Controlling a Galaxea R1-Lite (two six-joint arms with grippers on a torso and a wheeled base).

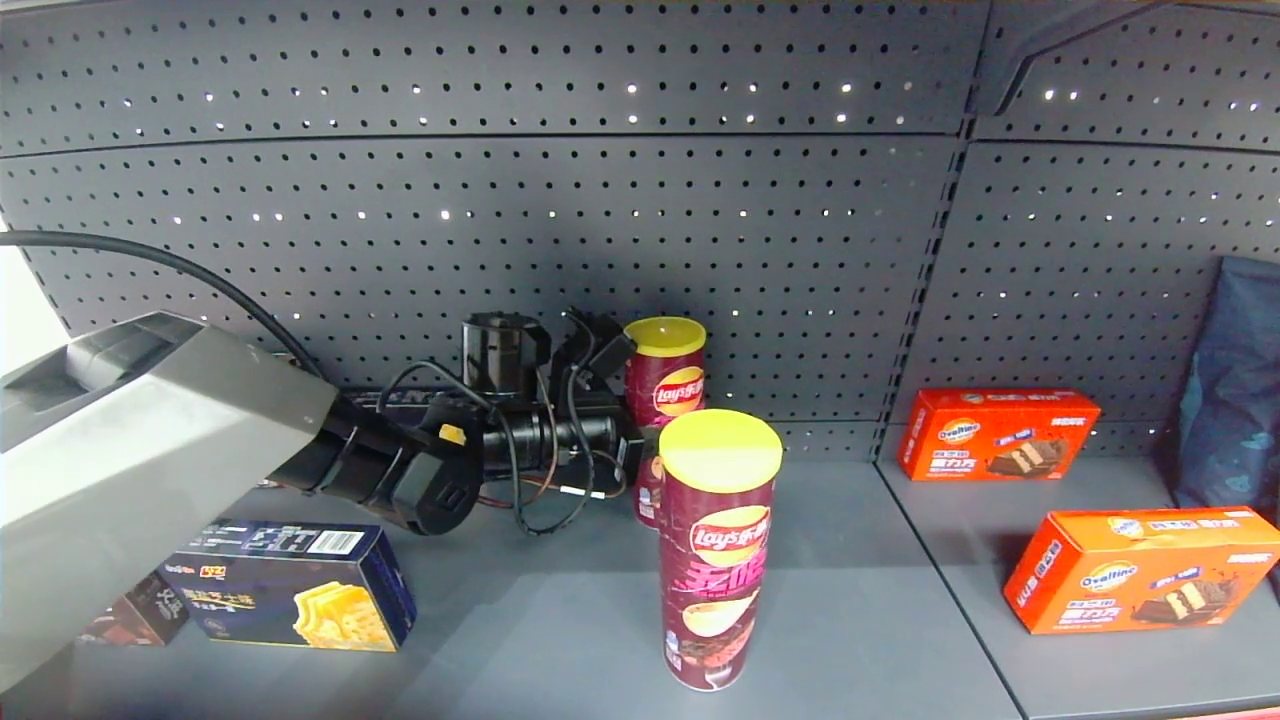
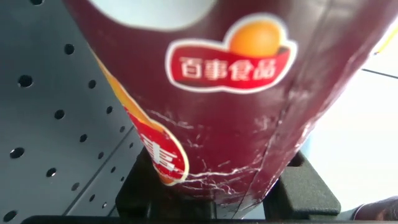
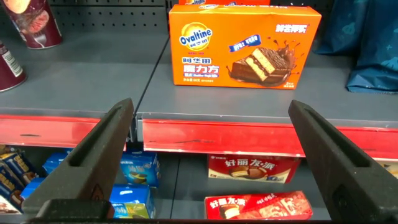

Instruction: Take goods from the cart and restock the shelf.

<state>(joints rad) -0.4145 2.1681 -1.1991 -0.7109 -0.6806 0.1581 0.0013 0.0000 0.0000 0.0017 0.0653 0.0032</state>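
Left gripper [image 1: 634,455] gripped the rear chips can [image 1: 667,385] against the pegboard [image 1: 500,200]; right gripper [image 3: 211,111] hung spread and empty. A careless withdrawal could topple the front chips can [image 1: 718,560] nearby.

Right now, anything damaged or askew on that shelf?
The chips can in the left claw shows white crease cracks across its wrapper, like scuffing or a squeeze. Nothing else stands out.
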